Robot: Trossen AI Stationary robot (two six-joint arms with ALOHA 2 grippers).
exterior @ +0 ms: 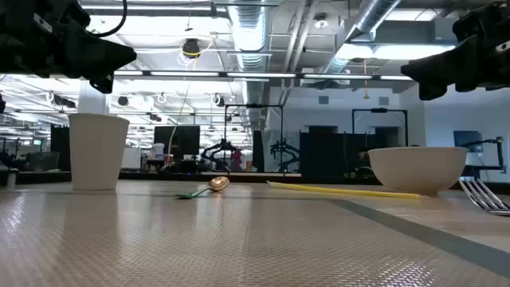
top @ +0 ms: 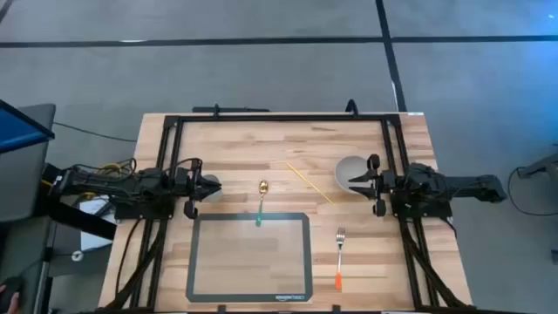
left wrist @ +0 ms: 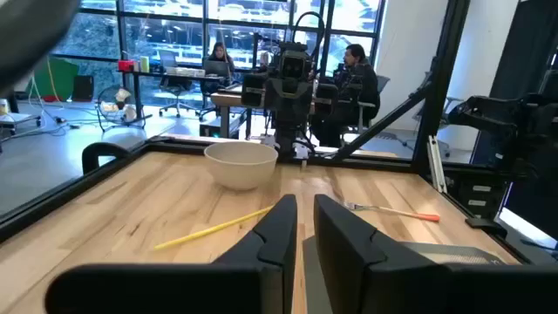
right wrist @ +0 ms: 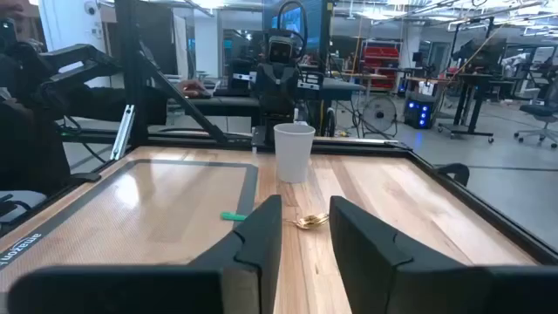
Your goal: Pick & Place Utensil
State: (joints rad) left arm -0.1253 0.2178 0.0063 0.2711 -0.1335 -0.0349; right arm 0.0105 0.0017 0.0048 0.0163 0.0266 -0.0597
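Spoon (top: 262, 199) overlapping mat (top: 250, 295) edge, fork (top: 339, 256) beside mat

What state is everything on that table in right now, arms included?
Spoon: flat, handle tip on the mat.
Fork: flat, beside the mat.
Chopsticks: flat on wood.
Bowl: upright.
Cup: upright.
Mat: flat.
Left gripper: slightly open, holding nothing.
Right gripper: open, holding nothing.

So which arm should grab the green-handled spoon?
Probably the left. The left gripper hovers over the cup just beside the spoon, empty. The right gripper waits above the bowl, with the chopstick lying between it and the spoon.
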